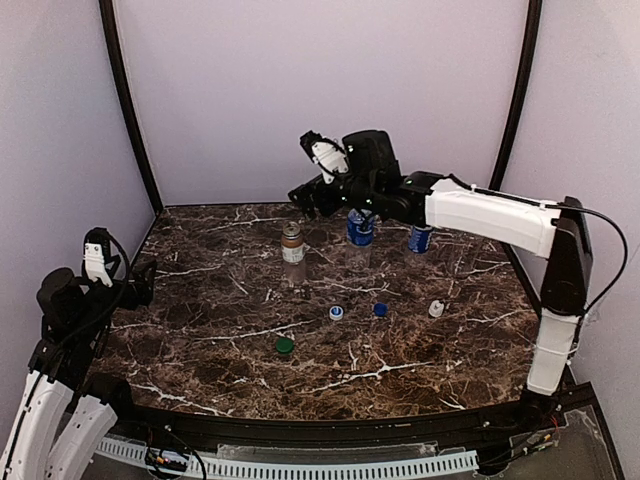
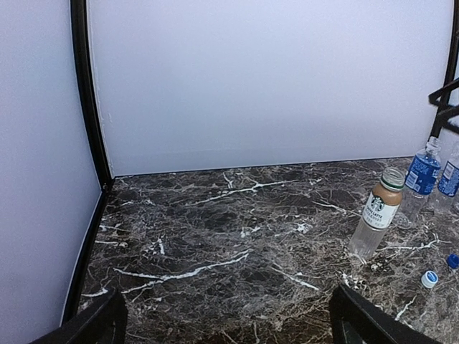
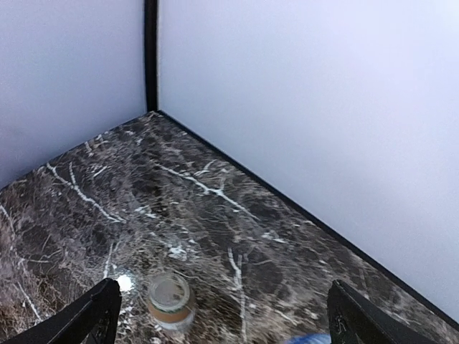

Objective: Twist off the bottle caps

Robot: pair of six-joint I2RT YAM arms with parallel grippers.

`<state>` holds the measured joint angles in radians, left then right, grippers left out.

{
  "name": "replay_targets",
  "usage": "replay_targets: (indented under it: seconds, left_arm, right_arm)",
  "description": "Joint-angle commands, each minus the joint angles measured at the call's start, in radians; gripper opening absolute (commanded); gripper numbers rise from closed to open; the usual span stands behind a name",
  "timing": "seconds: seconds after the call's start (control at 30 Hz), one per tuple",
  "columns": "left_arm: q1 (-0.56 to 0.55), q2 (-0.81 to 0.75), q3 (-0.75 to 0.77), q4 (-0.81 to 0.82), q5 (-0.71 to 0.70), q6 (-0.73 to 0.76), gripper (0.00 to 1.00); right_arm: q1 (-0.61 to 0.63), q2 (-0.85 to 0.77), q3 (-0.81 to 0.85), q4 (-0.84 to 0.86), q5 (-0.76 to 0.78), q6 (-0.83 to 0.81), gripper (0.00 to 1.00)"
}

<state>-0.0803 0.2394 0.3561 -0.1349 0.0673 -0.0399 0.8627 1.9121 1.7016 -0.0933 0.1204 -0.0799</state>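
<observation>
The brownish bottle point(image 1: 292, 250) with a pale label stands upright near the table's back middle, its mouth bare; from above it shows in the right wrist view point(image 3: 170, 301). Two clear bottles with blue labels point(image 1: 360, 230) point(image 1: 420, 238) stand to its right. Four loose caps lie in front of them: green point(image 1: 285, 346), white-and-blue point(image 1: 336, 312), blue point(image 1: 380, 309) and white point(image 1: 436, 308). My right gripper point(image 1: 308, 198) point(image 3: 224, 322) hangs open above and just behind the brownish bottle, holding nothing. My left gripper point(image 1: 143, 284) point(image 2: 229, 324) stands open at the left edge, far from the bottles.
The marble table point(image 1: 200, 330) is closed in by pale walls at the back and both sides, with black posts point(image 1: 125, 100) at the corners. The right arm point(image 1: 490, 215) reaches across above the two blue-labelled bottles.
</observation>
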Motion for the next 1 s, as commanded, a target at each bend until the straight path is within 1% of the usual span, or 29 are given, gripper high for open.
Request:
replay_targets:
  seconds: [0.0, 0.07, 0.1, 0.17, 0.3, 0.4, 0.47, 0.6, 0.67, 0.7, 0.8, 0.83, 0.97]
  left_arm:
    - [0.015, -0.020, -0.023, 0.018, -0.112, 0.033, 0.99]
    - [0.023, -0.027, -0.030, 0.010, -0.173, 0.060, 0.99]
    - [0.025, -0.030, -0.035, 0.008, -0.209, 0.069, 0.99]
    - [0.035, -0.034, -0.043, 0.005, -0.234, 0.075, 0.99]
    - [0.053, -0.044, -0.083, 0.044, -0.182, 0.075, 0.99]
    - [0.063, -0.029, -0.113, 0.068, -0.128, 0.060, 0.99]
    - [0.068, -0.015, -0.124, 0.073, -0.105, 0.053, 0.99]
    - [0.077, 0.013, -0.137, 0.077, -0.087, 0.046, 0.99]
    - [0.077, 0.016, -0.141, 0.080, -0.076, 0.045, 0.99]
    - [0.099, 0.017, -0.141, 0.081, -0.073, 0.044, 0.99]
    - [0.118, 0.013, -0.141, 0.080, -0.070, 0.044, 0.99]
    - [0.125, 0.012, -0.141, 0.078, -0.044, 0.045, 0.99]
    - [0.147, 0.014, -0.143, 0.077, -0.025, 0.044, 0.99]
  right_arm:
    - [-0.096, -0.196, -0.053, -0.256, 0.272, 0.141, 0.99]
    - [-0.160, -0.323, -0.179, -0.334, 0.330, 0.231, 0.99]
    - [-0.196, -0.391, -0.251, -0.362, 0.344, 0.279, 0.98]
    - [-0.271, -0.546, -0.391, -0.400, 0.349, 0.355, 0.99]
    - [-0.444, -0.799, -0.636, -0.458, 0.300, 0.452, 0.99]
    - [-0.548, -0.929, -0.806, -0.476, 0.236, 0.505, 0.99]
    - [-0.575, -0.987, -0.883, -0.485, 0.232, 0.560, 0.99]
    - [-0.578, -1.135, -1.024, -0.471, 0.247, 0.669, 0.99]
    - [-0.578, -1.195, -1.089, -0.458, 0.290, 0.728, 0.99]
    - [-0.578, -1.215, -1.115, -0.453, 0.313, 0.756, 0.99]
    - [-0.577, -1.238, -1.150, -0.471, 0.360, 0.820, 0.99]
    - [-0.577, -1.235, -1.153, -0.488, 0.379, 0.840, 0.99]
    - [-0.577, -1.220, -1.162, -0.498, 0.400, 0.851, 0.98]
